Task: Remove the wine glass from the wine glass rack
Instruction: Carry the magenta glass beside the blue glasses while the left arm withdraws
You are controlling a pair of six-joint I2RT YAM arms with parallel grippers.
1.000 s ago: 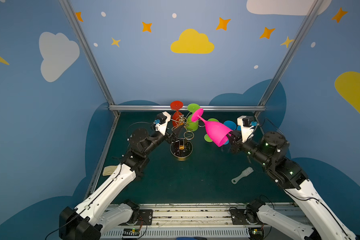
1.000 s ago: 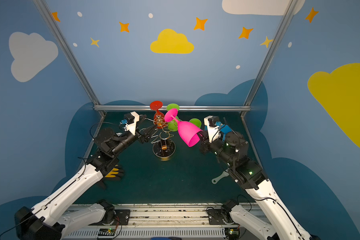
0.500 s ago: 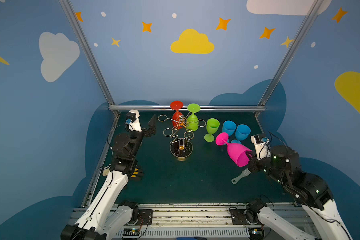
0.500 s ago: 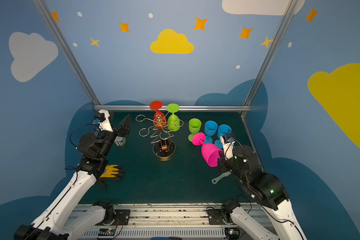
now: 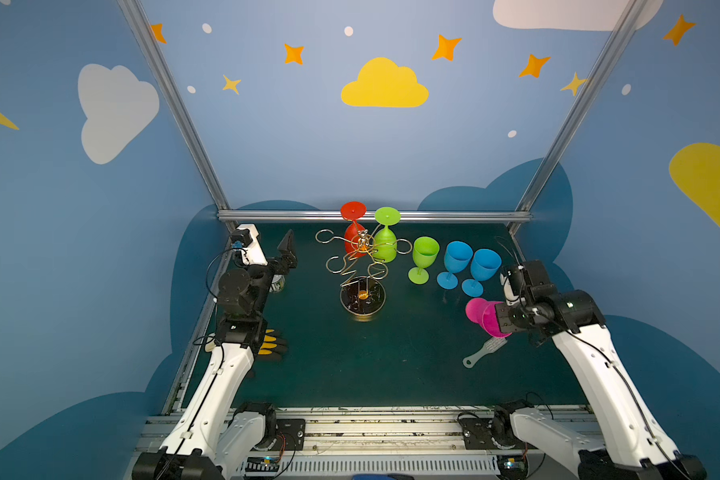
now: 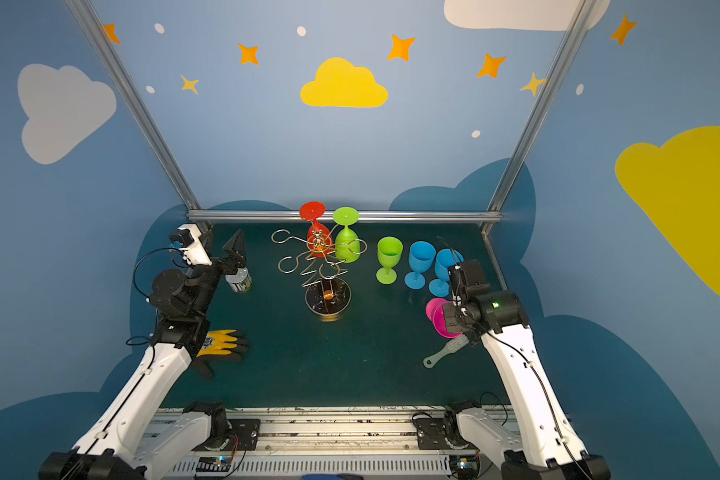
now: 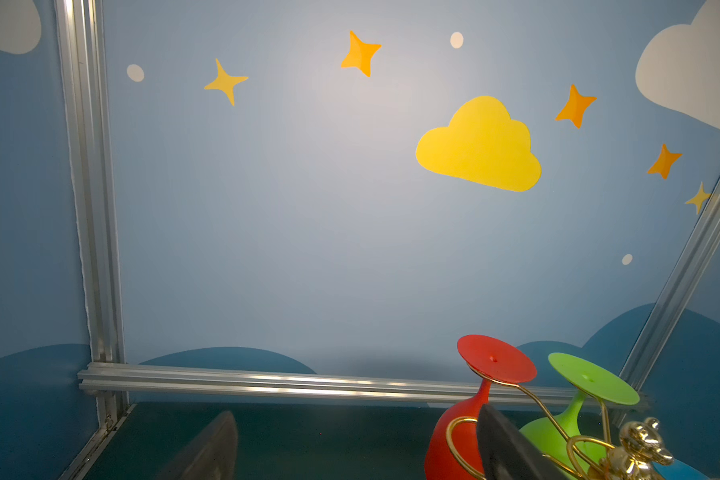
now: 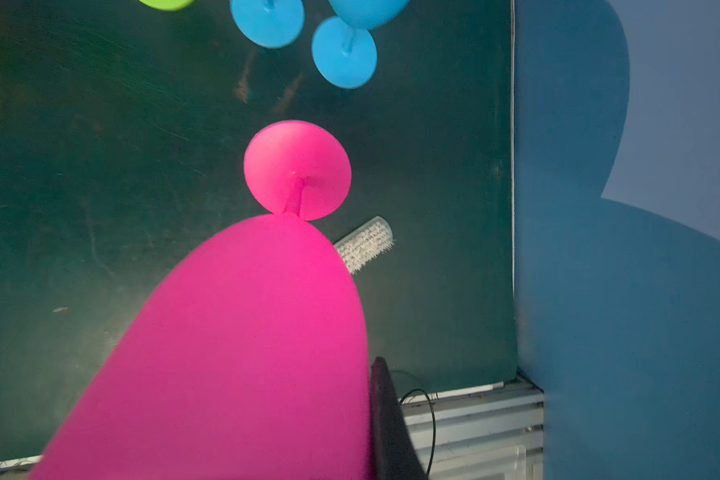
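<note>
One red glass and one green glass hang on the rack. The right gripper is clamped on a pink glass; the left gripper's jaws stand apart.

Left tool raised, jaws spread wide; right tool low, clamped tight.
</note>
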